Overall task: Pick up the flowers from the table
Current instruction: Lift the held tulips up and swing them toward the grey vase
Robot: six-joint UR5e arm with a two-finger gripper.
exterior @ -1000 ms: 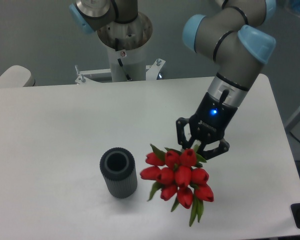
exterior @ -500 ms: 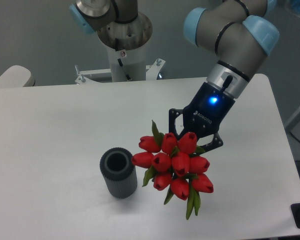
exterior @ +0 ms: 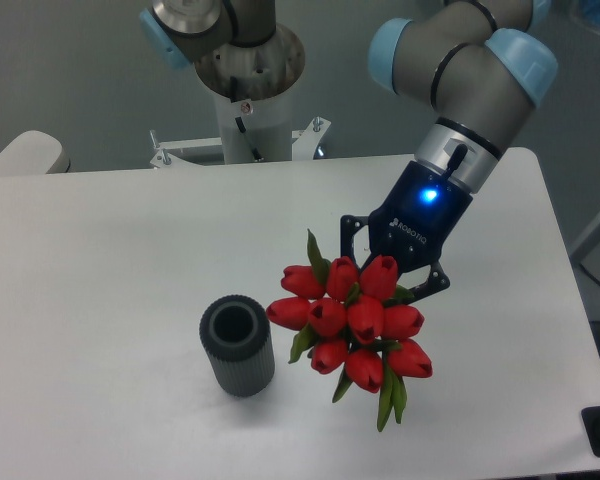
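The flowers (exterior: 352,322) are a bunch of red tulips with green leaves, held up above the white table (exterior: 110,260) with the blooms facing the camera. My gripper (exterior: 392,278) is shut on the stems just behind the blooms; the fingertips are hidden by the flower heads. The bunch hangs to the right of the dark grey ribbed cylinder (exterior: 237,346), apart from it.
The grey cylinder stands upright, open end up, at the table's front middle. The arm's base column (exterior: 248,90) stands behind the table's far edge. The table's right edge lies near the arm.
The gripper has lifted the flowers further up and slightly to the left. The cylinder has not moved.
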